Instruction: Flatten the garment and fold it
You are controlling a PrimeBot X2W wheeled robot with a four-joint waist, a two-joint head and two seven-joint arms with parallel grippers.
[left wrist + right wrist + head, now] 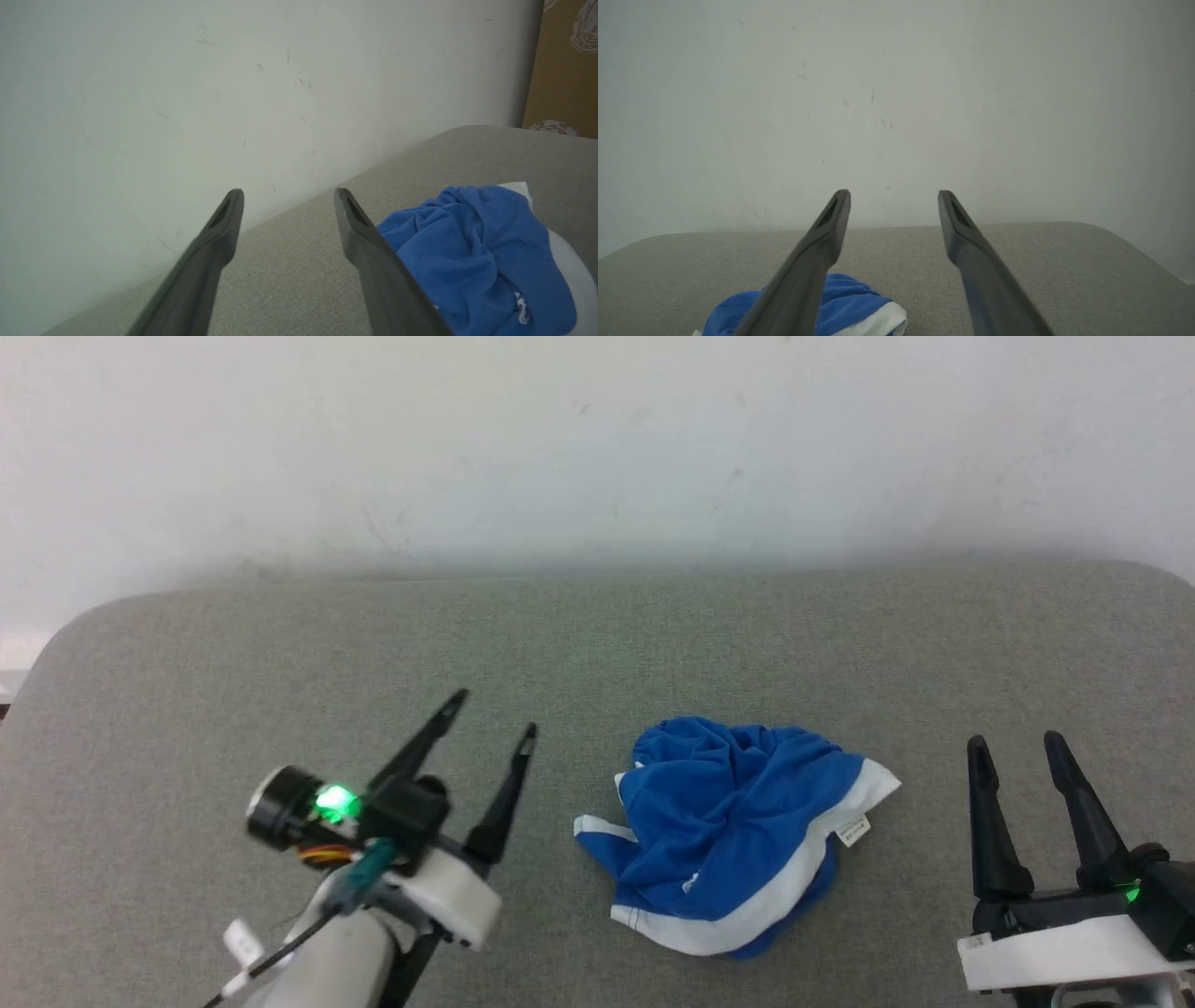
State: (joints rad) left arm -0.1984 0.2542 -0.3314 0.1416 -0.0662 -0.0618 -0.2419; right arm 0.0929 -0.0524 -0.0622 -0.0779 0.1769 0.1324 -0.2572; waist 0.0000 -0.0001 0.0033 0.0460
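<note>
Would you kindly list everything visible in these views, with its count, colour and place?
shorts: one, bright blue with white trim, crumpled in a heap on the surface between the grippers
tag: one, white, at the shorts' right edge
surface: one, grey fabric with rounded corners, against the wall
wall: one, white and scuffed, behind the surface
panel: one, brown with pale swirls, past the surface's far corner in the left wrist view
left gripper: one, dark fingers, open and empty, left of the shorts
right gripper: one, dark fingers, open and empty, right of the shorts
</note>
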